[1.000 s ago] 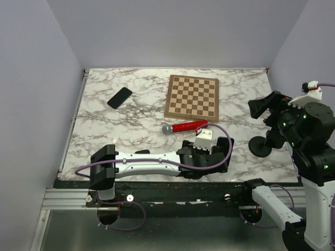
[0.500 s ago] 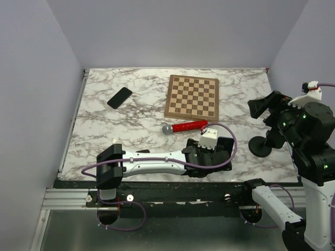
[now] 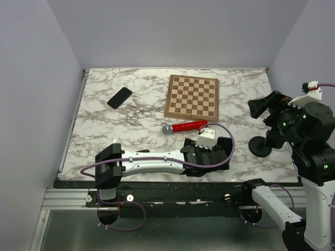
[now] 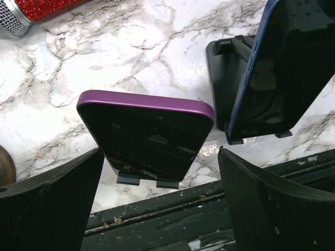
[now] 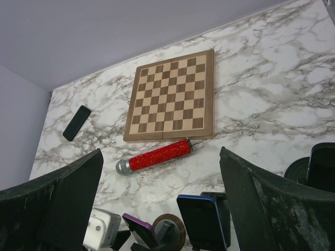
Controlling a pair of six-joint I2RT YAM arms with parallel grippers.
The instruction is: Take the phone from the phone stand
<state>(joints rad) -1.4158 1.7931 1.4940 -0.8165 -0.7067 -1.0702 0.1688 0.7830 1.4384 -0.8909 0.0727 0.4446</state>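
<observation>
Bordering the marble table (image 3: 104, 125) stand lavender walls (image 3: 178, 31).

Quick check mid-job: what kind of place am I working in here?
Probably a robot test booth, not a home: a marble-print table boxed in by plain walls, two arms bolted to a metal rail, and unrelated props such as a chessboard and a microphone.

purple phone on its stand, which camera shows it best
The left wrist view: the purple phone fills mid-frame, leaning on its stand between the fingers of the open left gripper. The right wrist view shows most of it, but small and at a slant near the bottom edge. In the top external view that gripper covers it.
</observation>
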